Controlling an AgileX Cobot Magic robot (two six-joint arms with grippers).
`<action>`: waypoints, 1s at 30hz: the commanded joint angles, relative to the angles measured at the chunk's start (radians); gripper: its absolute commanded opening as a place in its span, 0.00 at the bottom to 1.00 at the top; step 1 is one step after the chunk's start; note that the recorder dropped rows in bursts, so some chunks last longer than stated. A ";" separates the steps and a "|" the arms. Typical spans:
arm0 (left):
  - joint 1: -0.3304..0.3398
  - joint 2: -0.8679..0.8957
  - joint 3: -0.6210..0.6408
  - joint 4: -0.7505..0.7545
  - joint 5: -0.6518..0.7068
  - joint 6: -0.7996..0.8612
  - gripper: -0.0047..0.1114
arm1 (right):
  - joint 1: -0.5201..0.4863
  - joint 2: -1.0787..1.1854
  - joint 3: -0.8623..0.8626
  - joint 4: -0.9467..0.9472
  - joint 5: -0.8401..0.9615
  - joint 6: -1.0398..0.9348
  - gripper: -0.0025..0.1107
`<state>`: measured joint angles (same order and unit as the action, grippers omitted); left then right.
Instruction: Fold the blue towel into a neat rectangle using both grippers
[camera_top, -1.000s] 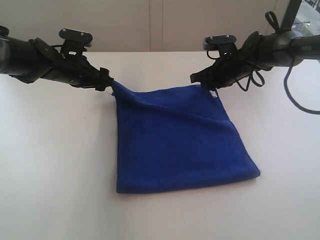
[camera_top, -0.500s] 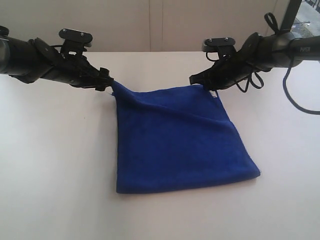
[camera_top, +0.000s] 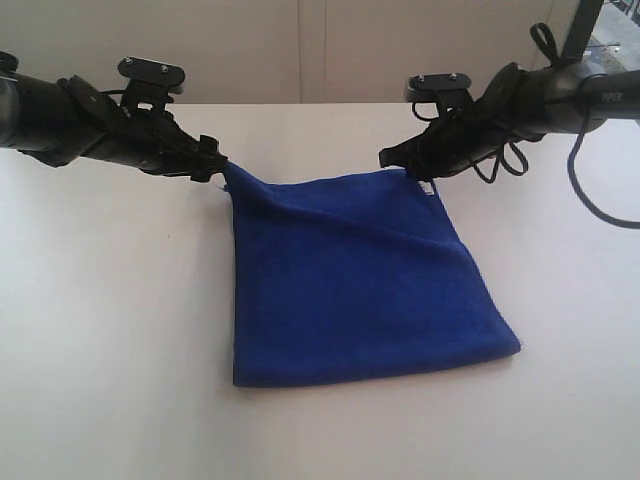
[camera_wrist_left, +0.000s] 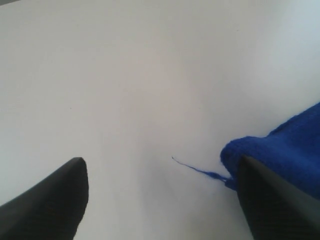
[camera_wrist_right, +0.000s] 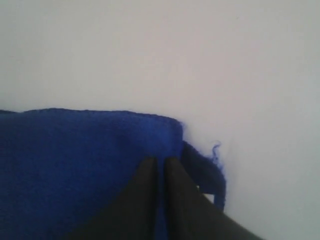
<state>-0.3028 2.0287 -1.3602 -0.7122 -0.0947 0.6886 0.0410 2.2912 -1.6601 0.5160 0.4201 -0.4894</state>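
Note:
The blue towel (camera_top: 360, 280) lies folded flat on the white table (camera_top: 100, 350), with a small white tag (camera_top: 427, 187) at its far right corner. My left gripper (camera_top: 215, 168) sits at the far left corner. In the left wrist view my left gripper (camera_wrist_left: 162, 162) is open wide over bare table. The towel's corner (camera_wrist_left: 290, 145) lies beside one finger, and a loose blue thread (camera_wrist_left: 200, 171) trails between the jaws. My right gripper (camera_top: 392, 158) is at the far right corner. Seen from the right wrist, my right gripper (camera_wrist_right: 161, 161) is shut on a thin fold of the towel (camera_wrist_right: 75, 160).
Black cables (camera_top: 590, 190) hang from the right arm over the table's far right. A pale wall (camera_top: 300, 50) runs behind the table's far edge. Bare tabletop surrounds the towel on all sides.
The right arm has shifted very slightly at the towel's far right corner. The left arm and the towel have not visibly moved.

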 joint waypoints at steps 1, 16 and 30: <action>0.000 -0.010 -0.002 -0.012 0.016 -0.005 0.76 | -0.001 -0.013 -0.004 0.000 -0.009 0.004 0.21; 0.000 -0.010 -0.002 -0.012 0.014 -0.005 0.76 | -0.001 0.009 -0.004 0.000 -0.023 0.004 0.27; 0.000 -0.010 -0.002 -0.012 0.012 -0.005 0.76 | -0.001 0.019 -0.004 0.000 -0.024 0.004 0.02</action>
<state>-0.3028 2.0287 -1.3602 -0.7122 -0.0909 0.6886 0.0410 2.3129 -1.6601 0.5177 0.4058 -0.4894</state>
